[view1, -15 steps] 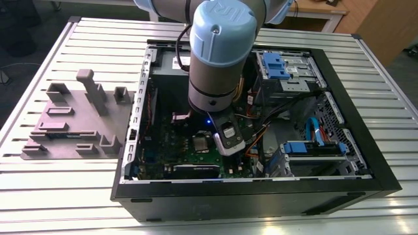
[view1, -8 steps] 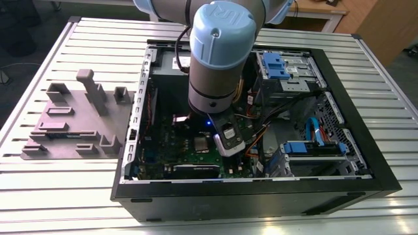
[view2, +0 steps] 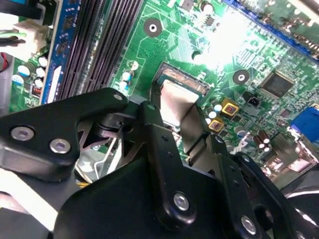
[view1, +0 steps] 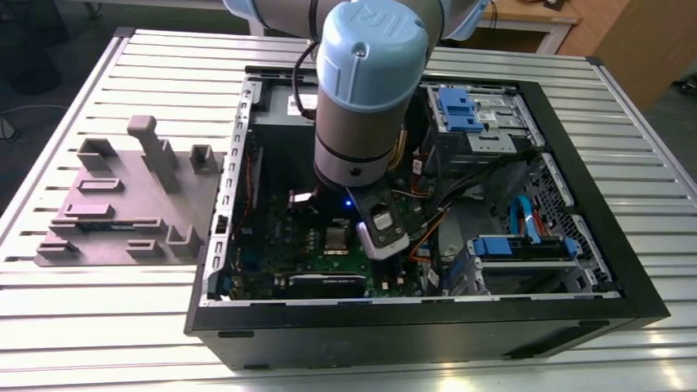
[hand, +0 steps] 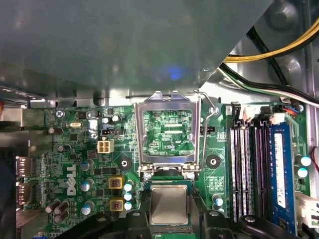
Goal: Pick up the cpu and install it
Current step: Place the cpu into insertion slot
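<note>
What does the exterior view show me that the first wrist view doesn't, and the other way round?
The exterior view gives the big picture: the arm reaching down into the open case, with the grey block beside it on the slatted table. The first wrist view gives the close-up: the silvery cpu right next to the raised metal frame, plus the memory slots and a yellow cable. Both share the green board.
</note>
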`<action>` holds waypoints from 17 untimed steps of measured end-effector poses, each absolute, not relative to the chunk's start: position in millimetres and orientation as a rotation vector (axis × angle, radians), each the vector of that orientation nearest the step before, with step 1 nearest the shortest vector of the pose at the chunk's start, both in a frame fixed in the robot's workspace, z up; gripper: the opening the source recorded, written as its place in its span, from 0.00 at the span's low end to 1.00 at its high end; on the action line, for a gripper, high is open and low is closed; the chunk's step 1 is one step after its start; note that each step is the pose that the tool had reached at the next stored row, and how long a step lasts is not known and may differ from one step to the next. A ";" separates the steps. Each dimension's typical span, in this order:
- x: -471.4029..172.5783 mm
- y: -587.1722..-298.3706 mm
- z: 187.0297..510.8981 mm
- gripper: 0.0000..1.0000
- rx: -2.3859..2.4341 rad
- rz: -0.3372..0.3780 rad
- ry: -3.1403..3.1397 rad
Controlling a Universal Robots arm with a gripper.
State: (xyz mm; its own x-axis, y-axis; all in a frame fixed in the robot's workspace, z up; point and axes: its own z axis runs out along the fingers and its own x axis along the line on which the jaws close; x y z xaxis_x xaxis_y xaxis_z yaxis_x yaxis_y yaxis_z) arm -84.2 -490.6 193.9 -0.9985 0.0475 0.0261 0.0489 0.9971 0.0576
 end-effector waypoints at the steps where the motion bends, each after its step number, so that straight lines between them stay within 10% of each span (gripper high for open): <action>1: -84.2 -490.7 194.0 0.44 -0.079 -0.091 -3.115; 17: -84.4 -492.8 193.0 0.34 -0.073 -0.091 -3.115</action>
State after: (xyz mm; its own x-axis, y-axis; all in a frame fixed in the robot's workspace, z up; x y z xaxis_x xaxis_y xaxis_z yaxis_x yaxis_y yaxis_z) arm -84.4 -492.8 193.0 -0.9986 0.0461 0.0261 0.0475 0.9972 0.0581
